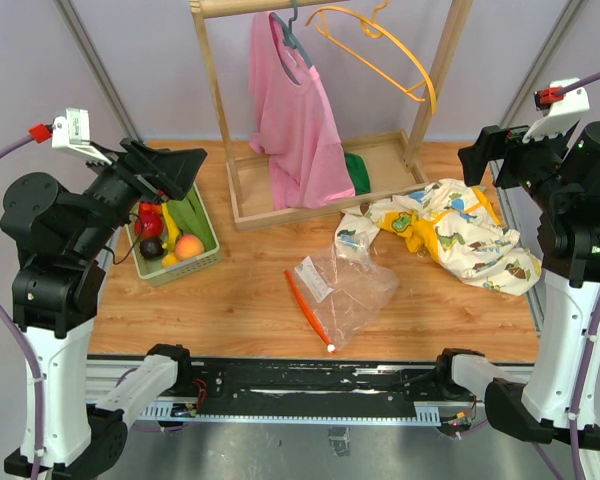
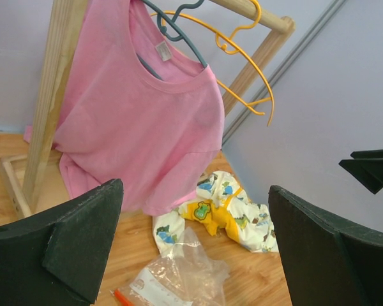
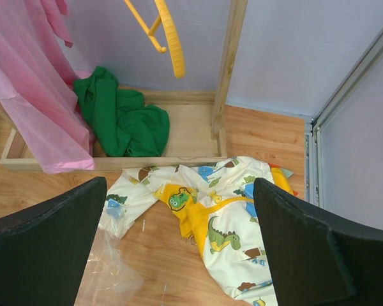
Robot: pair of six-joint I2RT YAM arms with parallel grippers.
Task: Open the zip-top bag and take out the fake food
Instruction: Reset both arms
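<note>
Wooden tabletop (image 1: 240,300): zip-top bag (image 1: 342,290) lies flat, between both arms, touched by neither. Fake food (image 1: 170,235) fills a green tray (image 1: 185,268) beneath the left gripper (image 2: 195,210). The right gripper (image 3: 180,204) hangs above the dinosaur-print cloth (image 1: 460,235). Both jaws are spread wide and empty.

zip-top bag (image 1: 345,292) label blurred, nothing readable
</note>
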